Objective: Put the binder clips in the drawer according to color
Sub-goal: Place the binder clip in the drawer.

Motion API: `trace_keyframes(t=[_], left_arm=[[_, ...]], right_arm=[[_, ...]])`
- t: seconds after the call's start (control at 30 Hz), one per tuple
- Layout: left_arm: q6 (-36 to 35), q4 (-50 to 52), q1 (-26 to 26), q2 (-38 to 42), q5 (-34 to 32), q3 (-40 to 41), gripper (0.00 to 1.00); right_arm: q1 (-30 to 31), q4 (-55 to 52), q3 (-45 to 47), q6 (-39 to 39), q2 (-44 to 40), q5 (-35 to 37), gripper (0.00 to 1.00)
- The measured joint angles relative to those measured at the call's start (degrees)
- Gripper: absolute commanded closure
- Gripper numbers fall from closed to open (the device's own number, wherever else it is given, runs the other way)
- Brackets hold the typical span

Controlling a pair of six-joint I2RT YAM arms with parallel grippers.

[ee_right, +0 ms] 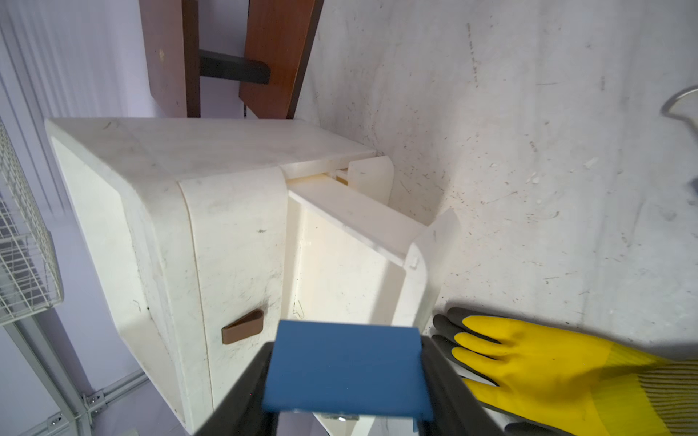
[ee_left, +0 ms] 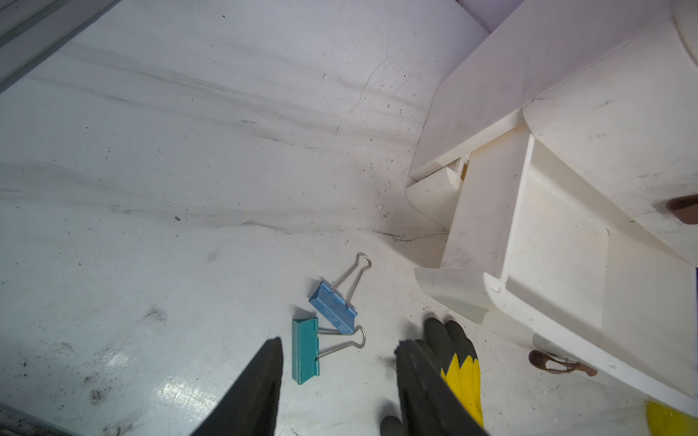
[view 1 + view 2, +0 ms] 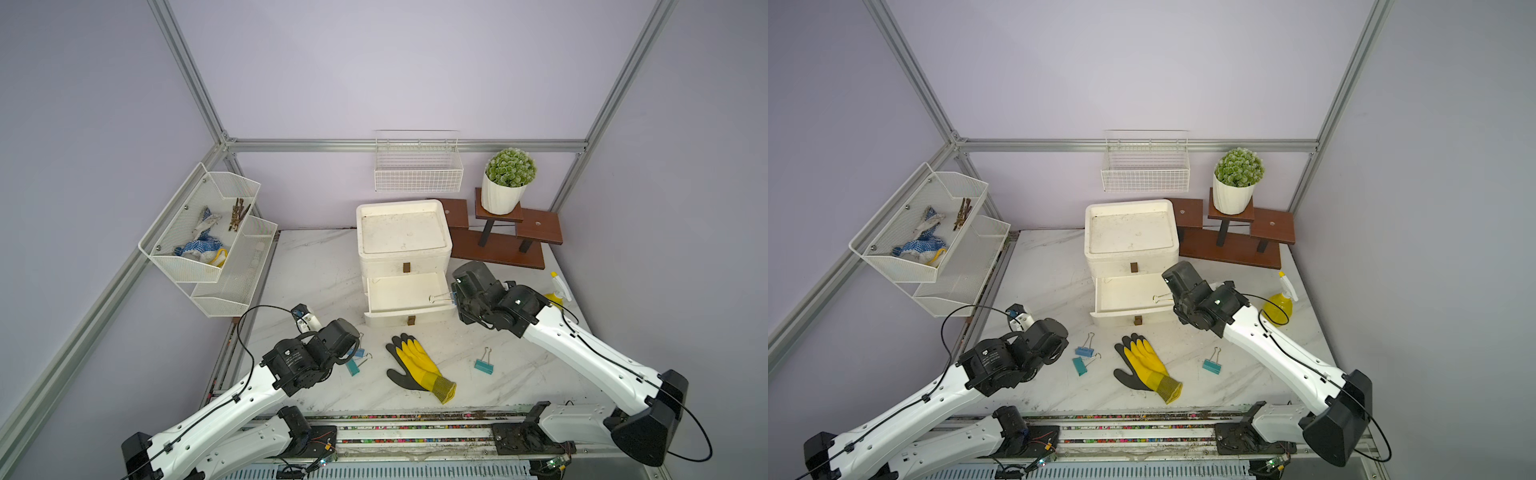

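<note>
**A:** Blue metal first. The right gripper point(image 1: 347, 343) is clamped on a blue clip point(image 1: 345, 372), fingers pressed against its two narrow ends.

**B:** Where's that relative to the drawer unit point(image 3: 403, 232)?

**A:** At its front right corner. In both top views the clip's wire handles point(image 3: 439, 297) stick out over the open middle drawer point(image 3: 405, 293). The top and bottom drawers look shut.

**B:** And the left gripper point(image 2: 340, 343)?

**A:** Fingers spread, gripping nothing. It's held above the table point(image 3: 316, 270), front-left of the drawer unit. Below it lie a second blue clip point(image 2: 332, 307) and a teal clip point(image 2: 305, 351), touching. The blue body sits on the teal one's wire loop.

**B:** More clips?

**A:** Another teal clip point(image 3: 483, 366) lies alone front-right of the drawer unit, well apart from that pair.

**B:** What's between them?

**A:** A yellow-and-black glove point(image 3: 419, 370), flat on the table straight in front of the drawer unit, fingers pointing toward it.

**B:** Anything else?

**A:** A yellow spray bottle point(image 3: 1281, 303) stands right of the drawer unit, beyond the right arm. A wooden stand point(image 3: 498, 245) with a potted plant point(image 3: 509, 174) is behind-right of it, and a wire basket point(image 3: 417, 170) hangs on the wall behind it.
</note>
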State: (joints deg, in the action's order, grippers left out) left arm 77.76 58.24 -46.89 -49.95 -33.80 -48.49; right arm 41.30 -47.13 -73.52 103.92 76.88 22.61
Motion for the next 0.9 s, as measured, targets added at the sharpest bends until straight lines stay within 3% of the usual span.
trace_keyframes(t=[0.4, 0.7, 0.9], left_arm=[[0.15, -2.91, 4.7, 0.79, 6.23, 4.66, 0.46], [0.04, -3.43, 4.79, -0.02, 6.58, 4.66, 0.46], [-0.85, -4.52, 6.19, -2.45, 7.65, 4.66, 0.43]], right_arm=[[1.27, 2.36, -5.53, -2.21, 12.83, 2.45, 0.77], [1.31, 0.61, -7.69, 2.4, 18.01, 0.52, 0.74], [1.25, 0.74, -8.96, 4.07, 20.52, -0.42, 0.53]])
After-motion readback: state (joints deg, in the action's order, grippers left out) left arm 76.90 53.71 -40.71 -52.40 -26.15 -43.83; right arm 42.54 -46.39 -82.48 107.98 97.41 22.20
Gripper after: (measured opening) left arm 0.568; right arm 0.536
